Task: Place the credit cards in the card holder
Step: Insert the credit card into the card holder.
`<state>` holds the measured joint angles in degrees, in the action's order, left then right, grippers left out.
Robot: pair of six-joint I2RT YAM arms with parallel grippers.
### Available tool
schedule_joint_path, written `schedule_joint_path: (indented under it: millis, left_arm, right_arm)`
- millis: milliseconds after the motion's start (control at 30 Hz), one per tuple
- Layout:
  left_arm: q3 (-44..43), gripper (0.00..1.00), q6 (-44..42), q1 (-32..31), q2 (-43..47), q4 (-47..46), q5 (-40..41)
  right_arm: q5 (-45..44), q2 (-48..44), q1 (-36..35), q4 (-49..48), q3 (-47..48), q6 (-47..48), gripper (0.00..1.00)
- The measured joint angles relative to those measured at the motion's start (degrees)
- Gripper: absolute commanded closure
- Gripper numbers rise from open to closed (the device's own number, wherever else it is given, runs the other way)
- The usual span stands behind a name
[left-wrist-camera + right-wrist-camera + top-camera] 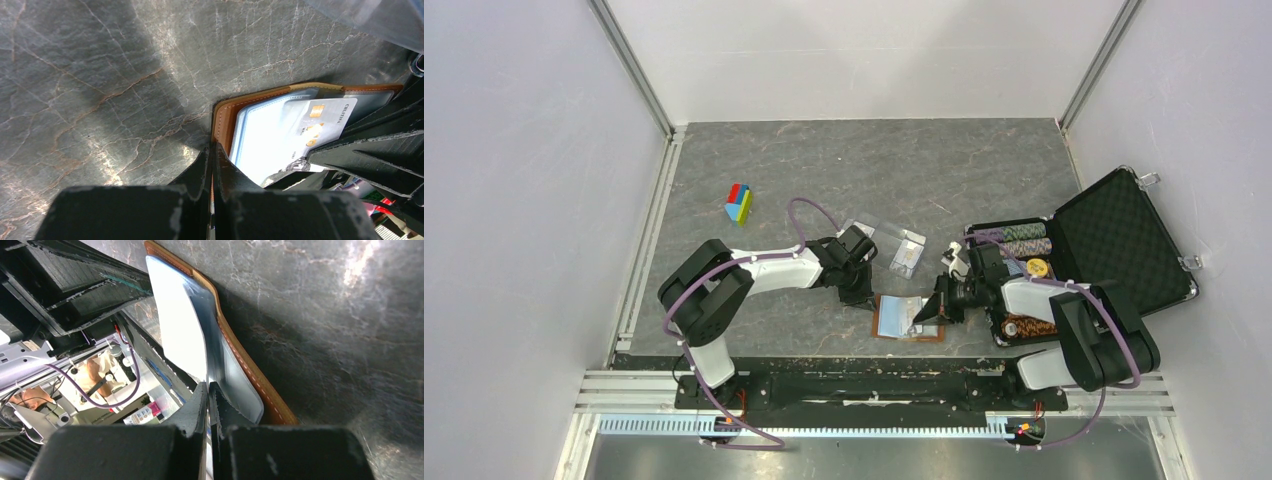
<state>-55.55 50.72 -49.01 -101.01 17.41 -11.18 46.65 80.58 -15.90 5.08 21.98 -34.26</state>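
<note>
The card holder point(894, 320) is a brown leather wallet lying open on the table near the front edge. My left gripper point(865, 296) is shut on its left edge; in the left wrist view the fingertips point(212, 150) pinch the brown rim point(223, 117). My right gripper point(929, 312) is shut on a pale credit card point(320, 125) with a gold chip, held edge-on over the wallet's pale blue inner pockets point(265, 135). In the right wrist view the gripper point(207, 390) clamps the thin card point(175, 320), tilted against the wallet point(250, 375).
A clear plastic tray point(894, 245) lies just behind the wallet. An open black foam-lined case point(1119, 240) with poker chips stands at the right, close to the right arm. A small coloured block point(740, 202) sits at the left rear.
</note>
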Motion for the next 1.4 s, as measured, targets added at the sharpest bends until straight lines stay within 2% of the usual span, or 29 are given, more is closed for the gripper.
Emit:
schedule_joint_path:
  millis: [267, 367, 400, 500, 600, 767, 867, 933, 1033, 1167, 1333, 1400]
  left_arm:
    - [0.00, 0.98, 0.00, 0.00, 0.00, 0.02, 0.02]
    - [0.00, 0.98, 0.00, -0.04, 0.00, 0.02, 0.07]
    - [0.00, 0.98, 0.00, -0.04, 0.00, 0.04, 0.09]
    - [0.00, 0.98, 0.00, -0.04, 0.00, 0.04, 0.11]
    - [0.00, 0.98, 0.00, -0.09, 0.00, 0.04, 0.13]
    - [-0.02, 0.98, 0.00, -0.26, 0.02, 0.07, 0.17]
    - [-0.13, 0.98, 0.00, -0.33, 0.02, 0.22, 0.20]
    - [-0.20, 0.98, 0.00, -0.35, 0.02, 0.31, 0.22]
    - [-0.39, 0.98, 0.00, -0.37, 0.02, 0.63, 0.26]
    - [-1.20, 0.98, 0.00, -0.48, -0.24, 1.75, 0.24]
    - [-2.93, 0.98, 0.00, -0.87, -0.81, 2.25, 0.07]
    - [-3.58, 0.98, 0.00, -0.96, -0.81, 2.29, 0.04]
  right_arm:
    - [-0.24, 0.28, -0.85, -6.82, -2.10, -3.21, 1.00]
    - [-0.37, 1.60, -2.12, -8.98, -2.19, -3.93, 0.96]
    - [-0.48, 1.90, -2.67, -9.64, -2.19, -4.17, 0.93]
    - [-1.07, 2.10, -3.69, -10.56, -2.16, -4.68, 0.74]
    - [-1.99, 1.73, -4.00, -8.98, -1.62, -4.46, 0.60]
    - [-5.14, -0.96, -4.37, -1.88, 1.84, -1.18, 0.43]
    - [-6.84, -2.16, -4.37, 2.47, 4.00, 0.74, 0.37]
    - [-8.17, -2.56, -4.37, 4.55, 5.09, 1.86, 0.37]
    - [-9.57, -2.69, -4.42, 7.06, 6.34, 3.41, 0.43]
    - [-10.54, -1.90, -4.81, 7.91, 6.73, 4.61, 0.65]
    - [-10.27, 1.14, -6.86, 6.14, 6.86, 3.58, 0.79]
    - [-9.99, 2.29, -8.33, 4.72, 6.97, 2.49, 0.82]
